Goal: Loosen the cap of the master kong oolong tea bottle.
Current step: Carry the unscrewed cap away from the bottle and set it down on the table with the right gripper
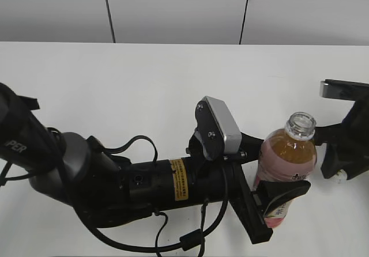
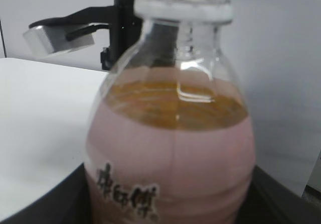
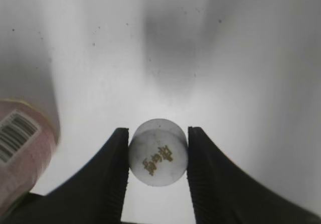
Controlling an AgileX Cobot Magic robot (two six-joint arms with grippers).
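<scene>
Robotics lab setting: bare white rectangular bench beneath the claw, plain grey panelled wall behind.

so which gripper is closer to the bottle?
Left. The left gripper is clamped around the bottle. The right gripper sits off to the bottle's right, apart from it, holding the cap.

The upright tea bottle, pink-labelled, stands uncapped on the table; the white cap is off it.
</scene>
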